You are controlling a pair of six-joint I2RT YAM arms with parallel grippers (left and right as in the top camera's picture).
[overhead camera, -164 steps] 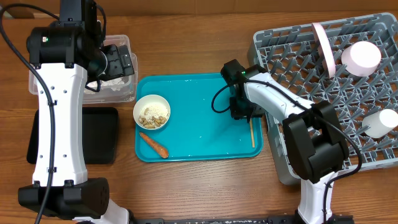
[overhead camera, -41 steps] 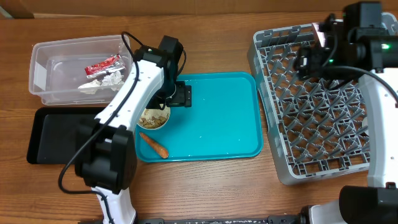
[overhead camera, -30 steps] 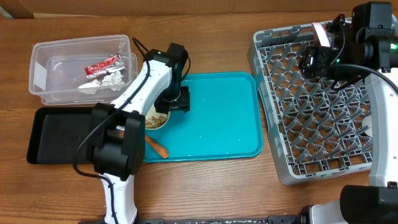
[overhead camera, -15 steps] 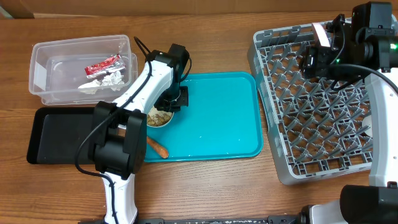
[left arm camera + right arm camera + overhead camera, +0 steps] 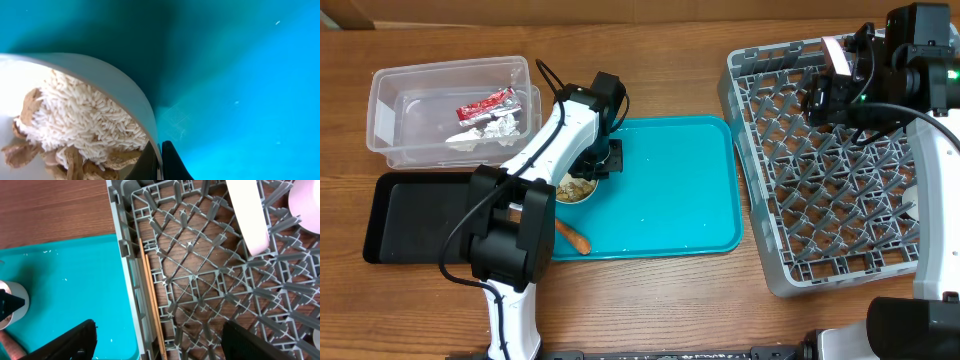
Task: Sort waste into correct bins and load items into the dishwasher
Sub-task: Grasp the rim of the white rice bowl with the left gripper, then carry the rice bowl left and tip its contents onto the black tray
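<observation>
The grey dish rack (image 5: 840, 170) is sitting at the right of the table (image 5: 650, 300), with two wooden chopsticks (image 5: 150, 305) lying along its left wall. The small white bowl (image 5: 107, 82), holding rice and beige scraps, is standing on the teal tray (image 5: 670, 200). The left tool (image 5: 600, 168) is now sitting at the bowl's rim, closer than a second ago; its jaws are shut on the rim. The right tool (image 5: 165, 342) is hovering wide apart over the rack.

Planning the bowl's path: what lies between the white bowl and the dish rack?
Overhead view: the left hand by the white bowl, then bare teal tray and a table strip before the dish rack.
</observation>
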